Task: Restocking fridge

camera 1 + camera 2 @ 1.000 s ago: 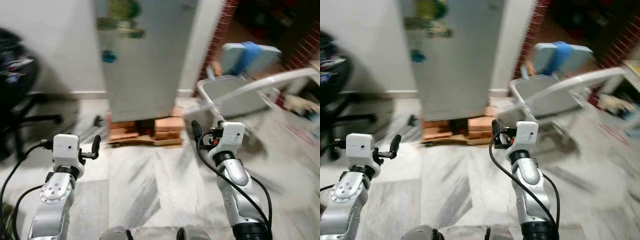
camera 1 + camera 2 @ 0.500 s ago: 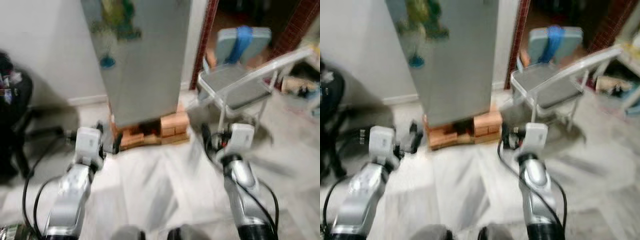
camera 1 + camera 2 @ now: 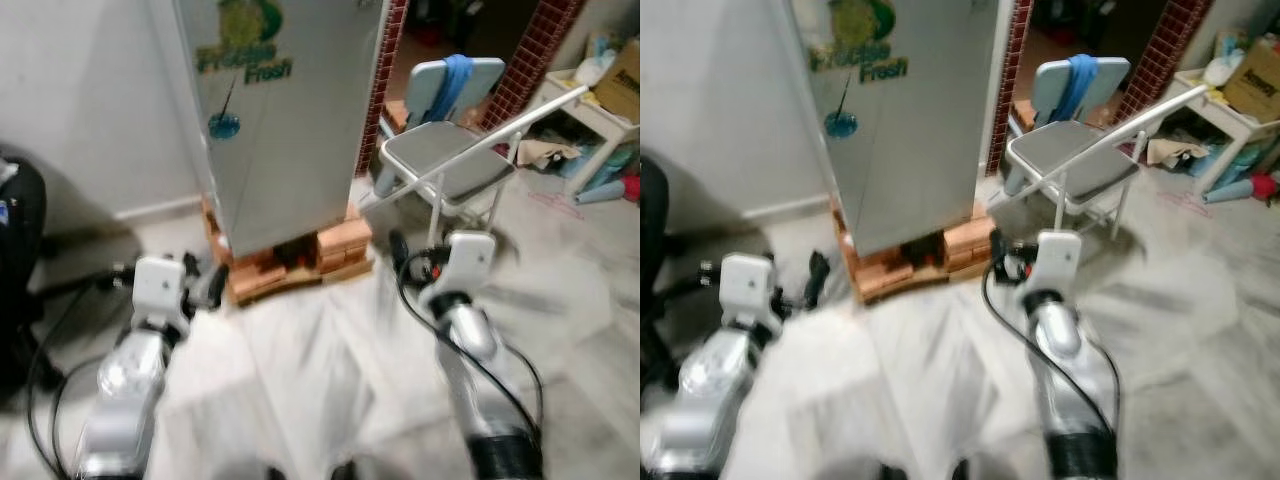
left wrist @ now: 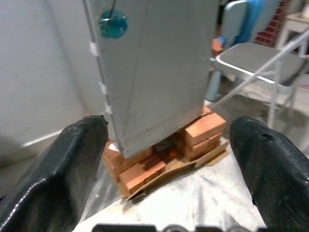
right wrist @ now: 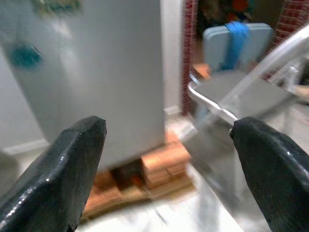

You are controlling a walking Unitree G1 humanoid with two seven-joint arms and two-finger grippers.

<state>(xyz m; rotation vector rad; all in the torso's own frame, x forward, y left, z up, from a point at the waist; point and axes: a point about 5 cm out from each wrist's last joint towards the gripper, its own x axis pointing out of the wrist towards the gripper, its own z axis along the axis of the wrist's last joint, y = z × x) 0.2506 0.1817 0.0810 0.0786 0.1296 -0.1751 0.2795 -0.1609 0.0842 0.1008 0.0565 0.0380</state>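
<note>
A tall grey fridge (image 3: 290, 130) stands ahead with its door closed. It carries a green "Fresh" sticker and a round blue one (image 4: 114, 22). The fridge rests on a base of red bricks (image 3: 300, 265). My left gripper (image 3: 205, 282) is held out low over the marble floor, short of the brick base and to its left. My right gripper (image 3: 405, 255) is held out at the same height, off the fridge's right corner. In both wrist views the fingers (image 4: 72, 164) (image 5: 270, 159) stand wide apart with nothing between them.
A grey folding chair (image 3: 445, 160) with a blue cloth (image 3: 450, 80) over its back stands right of the fridge, before a brick-framed doorway (image 3: 540, 40). A white shelf with a cardboard box (image 3: 622, 72) is at far right. A black office chair (image 3: 15, 250) is at left.
The whole picture has shifted and is blurred, so the camera has moved; the fridge now shows slightly lower and the folding chair more fully. Both grippers keep their open pose.
</note>
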